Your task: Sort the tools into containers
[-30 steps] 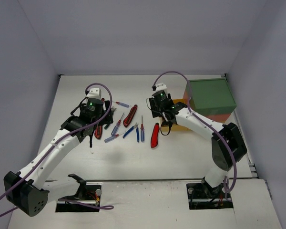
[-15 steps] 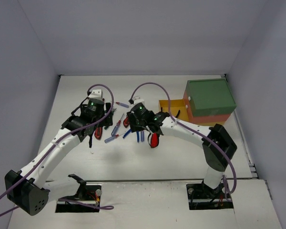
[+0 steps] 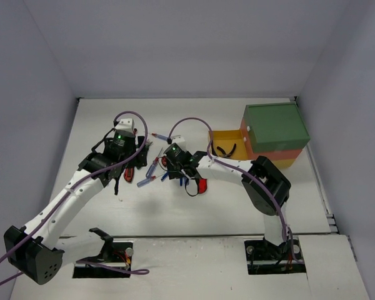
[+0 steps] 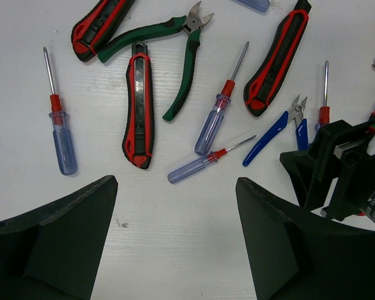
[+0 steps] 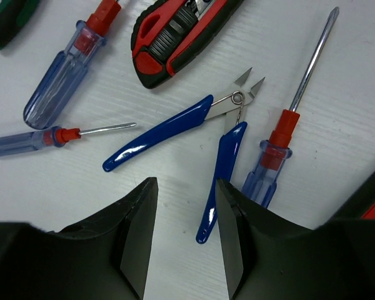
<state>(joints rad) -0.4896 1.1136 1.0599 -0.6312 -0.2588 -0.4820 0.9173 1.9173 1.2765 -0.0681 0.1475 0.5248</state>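
Several tools lie in a loose pile mid-table. The left wrist view shows green-handled cutters, red utility knives, blue screwdrivers and blue-handled cutters. My left gripper is open and empty over bare table, just short of the pile. My right gripper is open and low over the blue cutters. One handle tip lies between its fingers, close to the right finger. The drawer unit stands at the far right, its yellow drawer pulled out.
A dark tool lies in the yellow drawer. A screwdriver lies right beside my right gripper's right finger. The two grippers are close together over the pile; the right one shows in the left wrist view. Grey walls enclose the table.
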